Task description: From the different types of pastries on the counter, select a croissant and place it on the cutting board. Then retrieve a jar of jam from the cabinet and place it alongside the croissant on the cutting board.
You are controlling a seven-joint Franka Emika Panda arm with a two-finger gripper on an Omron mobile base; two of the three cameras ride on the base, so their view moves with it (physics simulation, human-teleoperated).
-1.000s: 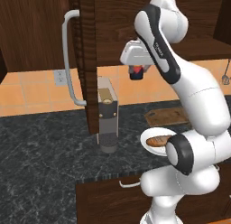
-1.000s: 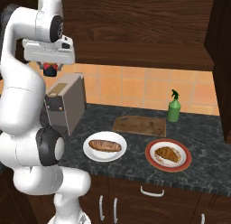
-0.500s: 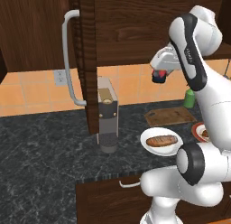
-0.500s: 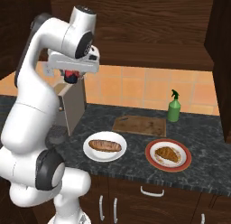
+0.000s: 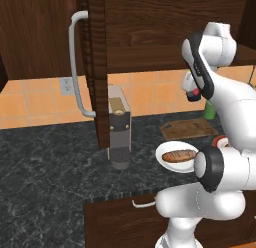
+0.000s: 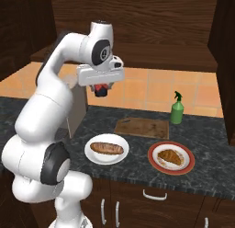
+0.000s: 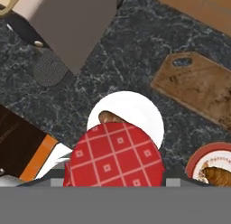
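From my remote seat, left to right: the open cabinet door hangs over the counter, with a grey coffee machine just beside it. My gripper hovers high above the white plate holding the long dark pastry, clamped around the red jar of jam. Further right lies the bare cutting board, then the croissant, not yet moved off its red-rimmed plate. I judge the risks: the jar slipping and falling onto the pastry below, or setting it where the croissant must later go.
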